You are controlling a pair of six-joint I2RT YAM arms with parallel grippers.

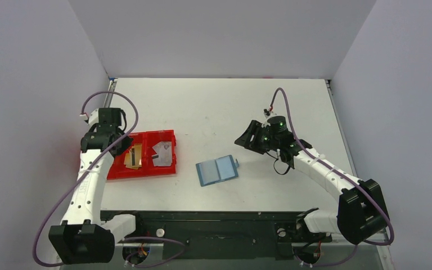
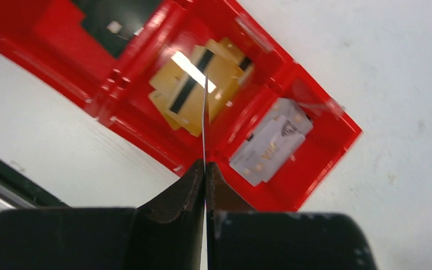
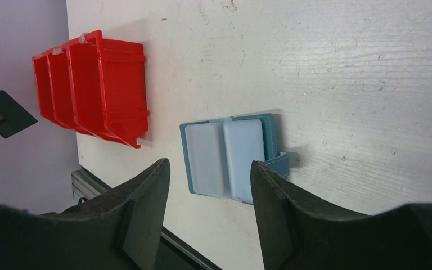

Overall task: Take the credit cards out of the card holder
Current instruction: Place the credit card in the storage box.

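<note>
1. The card holder (image 1: 217,170) lies open at the centre of the surface (image 1: 214,107).
2. At its 9 o'clock the red tray (image 3: 112,84) holds a tan card (image 2: 194,84) and a grey card (image 2: 270,143).
3. The left jaws pinch a dark card (image 3: 5,112) above the tray; the right jaws, at 2 o'clock, stand spread and empty.

White table (image 1: 219,107), plain pale grey walls (image 1: 219,34), even light

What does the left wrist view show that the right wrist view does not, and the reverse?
Only left wrist: tan cards and a grey card inside the compartments. Only right wrist: the blue card holder lying open, framed by open right jaws. Both: left jaws shut on a card, the red tray, the white table.
</note>
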